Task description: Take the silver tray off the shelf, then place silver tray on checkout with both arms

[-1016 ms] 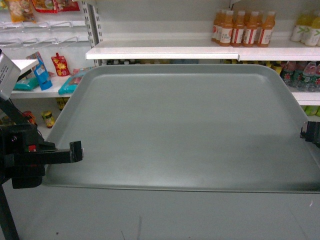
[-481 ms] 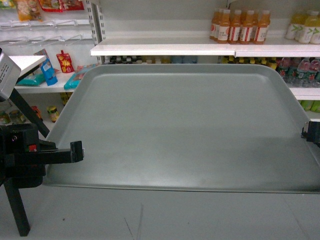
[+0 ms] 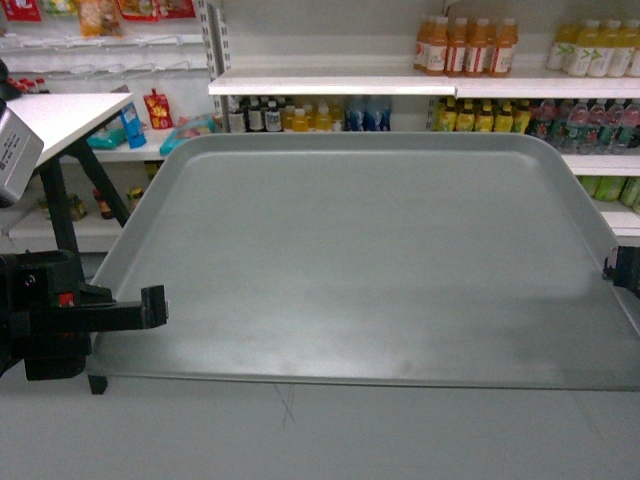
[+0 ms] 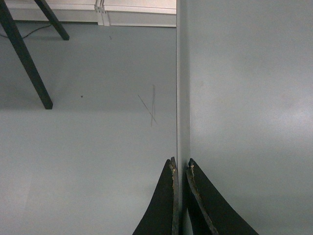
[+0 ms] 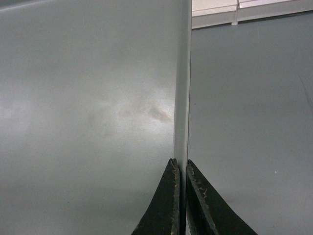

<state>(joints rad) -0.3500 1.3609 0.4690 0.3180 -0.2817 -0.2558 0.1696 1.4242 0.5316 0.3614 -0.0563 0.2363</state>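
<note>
The silver tray (image 3: 370, 260) is held level in the air over the grey floor and fills most of the head view. My left gripper (image 3: 152, 305) is shut on its left rim, and my right gripper (image 3: 622, 270) is shut on its right rim, half cut off by the frame edge. In the left wrist view the left gripper (image 4: 181, 162) pinches the thin rim, with the tray (image 4: 244, 98) on the right. The right wrist view shows the right gripper (image 5: 180, 162) clamped on the rim, the tray (image 5: 88, 98) lying to the left. The white shelf (image 3: 330, 85) stands well behind the tray. The checkout (image 3: 60, 115) is at the upper left.
Bottles (image 3: 460, 45) line the upper shelf boards, and snack packs (image 3: 150, 108) hang on the left racks. The checkout's black legs (image 3: 62, 215) stand on the floor just left of the tray; two legs show in the left wrist view. Grey floor (image 3: 330, 430) lies below.
The shelves have drawn back in the head view. The white checkout top and its black legs have come further into view on the left. Both grippers keep their hold on the tray.
</note>
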